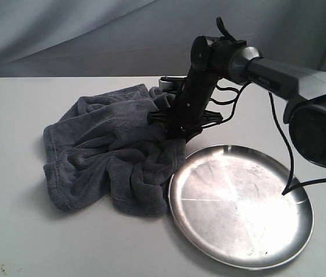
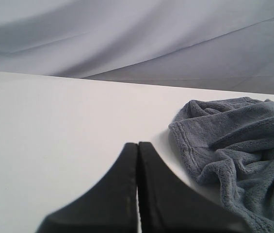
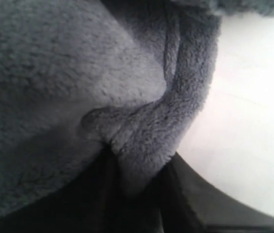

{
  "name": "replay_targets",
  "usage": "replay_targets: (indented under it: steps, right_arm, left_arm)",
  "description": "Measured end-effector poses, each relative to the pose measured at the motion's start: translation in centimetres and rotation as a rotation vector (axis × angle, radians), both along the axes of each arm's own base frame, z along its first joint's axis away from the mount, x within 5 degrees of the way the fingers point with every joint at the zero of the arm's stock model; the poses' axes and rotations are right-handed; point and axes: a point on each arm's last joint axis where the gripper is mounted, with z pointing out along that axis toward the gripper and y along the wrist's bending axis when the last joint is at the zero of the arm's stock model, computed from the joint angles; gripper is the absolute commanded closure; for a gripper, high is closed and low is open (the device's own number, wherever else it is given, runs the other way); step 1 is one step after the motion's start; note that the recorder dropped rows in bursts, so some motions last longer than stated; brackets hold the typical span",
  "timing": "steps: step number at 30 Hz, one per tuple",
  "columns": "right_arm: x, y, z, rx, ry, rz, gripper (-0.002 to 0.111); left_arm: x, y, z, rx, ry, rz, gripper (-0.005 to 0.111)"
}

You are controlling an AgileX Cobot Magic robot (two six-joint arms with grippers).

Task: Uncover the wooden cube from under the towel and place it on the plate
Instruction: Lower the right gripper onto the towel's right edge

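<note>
The dark grey plush towel point(image 1: 108, 153) lies bunched on the white table, its right edge just touching the steel plate point(image 1: 240, 205). My right gripper point(image 1: 176, 134) reaches down from the right and is shut on a fold of the towel point(image 3: 146, 141) at the cloth's right side, beside the plate's far-left rim. The wooden cube is hidden. My left gripper point(image 2: 137, 145) is shut with nothing in it, hovering over bare table left of the towel point(image 2: 238, 141); it does not show in the exterior view.
A grey cloth backdrop point(image 1: 93, 34) hangs behind the table's far edge. The right arm's black cable point(image 1: 287, 156) droops over the plate's right side. White tabletop point(image 1: 12, 231) surrounds the towel and the plate.
</note>
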Motion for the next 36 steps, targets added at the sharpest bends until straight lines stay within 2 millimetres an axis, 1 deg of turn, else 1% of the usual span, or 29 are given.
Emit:
replay_targets:
  steps: [4, 11, 17, 26, 36]
  right_arm:
    - [0.0, 0.0, 0.0, 0.004, 0.002, -0.001, 0.108]
    - [0.0, 0.1, 0.0, 0.006, 0.003, -0.002, 0.108]
    - [0.0, 0.0, 0.7, 0.006, -0.014, 0.004, 0.108]
    - [0.0, -0.1, 3.0, 0.010, -0.061, 0.007, 0.108]
    - [-0.3, -0.3, 6.7, 0.039, -0.125, 0.007, 0.108]
  left_arm:
    - [0.0, 0.0, 0.0, 0.000, 0.000, 0.000, 0.107]
    - [0.0, 0.0, 0.0, 0.000, 0.000, 0.000, 0.107]
    - [0.0, 0.0, 0.0, 0.000, 0.000, 0.000, 0.107]
    - [0.0, 0.0, 0.0, 0.000, 0.000, 0.000, 0.107]
    - [0.0, 0.0, 0.0, 0.000, 0.000, 0.000, 0.107]
